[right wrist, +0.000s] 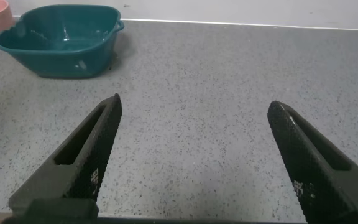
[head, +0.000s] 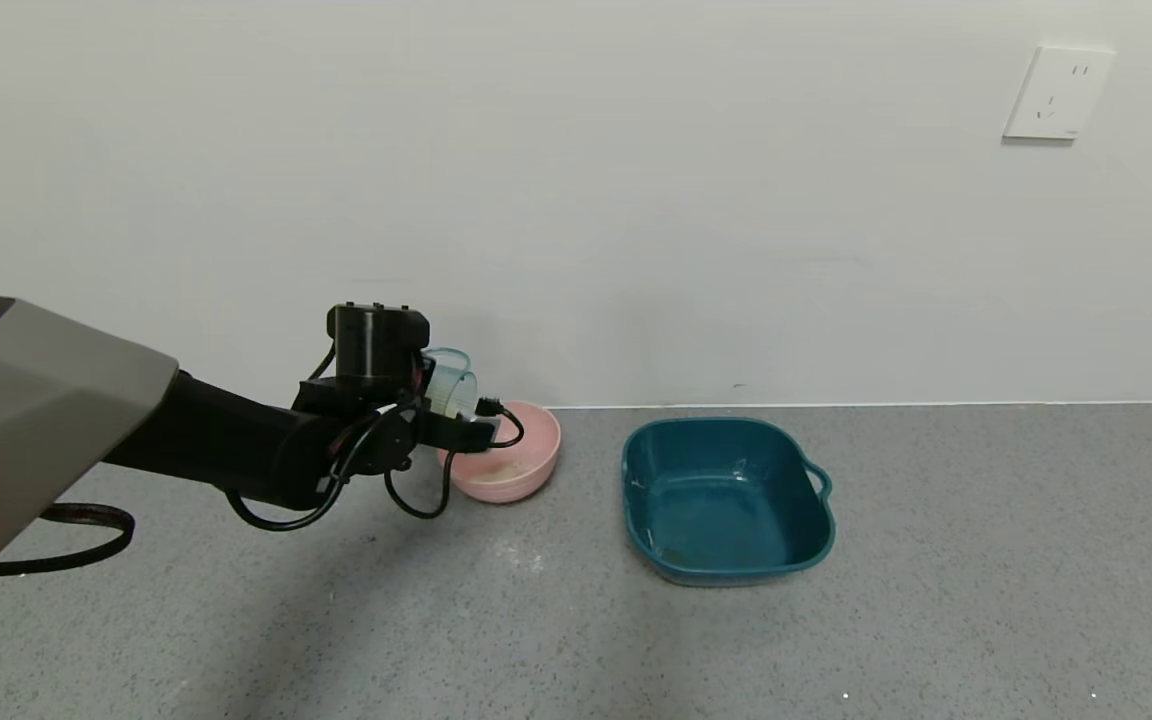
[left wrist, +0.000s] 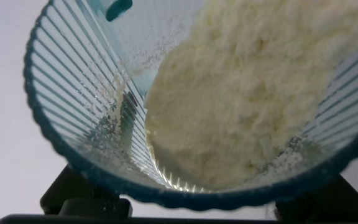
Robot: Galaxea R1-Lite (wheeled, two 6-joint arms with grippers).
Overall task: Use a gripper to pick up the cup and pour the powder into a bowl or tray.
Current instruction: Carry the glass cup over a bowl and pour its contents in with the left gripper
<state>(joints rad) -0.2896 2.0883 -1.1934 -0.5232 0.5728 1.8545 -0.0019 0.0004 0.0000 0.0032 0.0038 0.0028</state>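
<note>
My left gripper (head: 456, 405) is shut on the ribbed pale blue-green cup (head: 450, 384) and holds it tipped on its side above the left rim of the pink bowl (head: 521, 470). In the left wrist view the cup (left wrist: 73, 93) fills the frame, and the off-white clumpy powder (left wrist: 247, 93) lies heaped against its lower wall, up to the rim. A little powder (head: 501, 468) lies in the bowl. My right gripper (right wrist: 194, 106) is open and empty over bare counter, out of the head view.
A dark teal square tray (head: 726, 500) with a handle stands right of the bowl, also in the right wrist view (right wrist: 61, 37). A few powder specks (head: 521, 555) lie on the grey counter before the bowl. The white wall is close behind.
</note>
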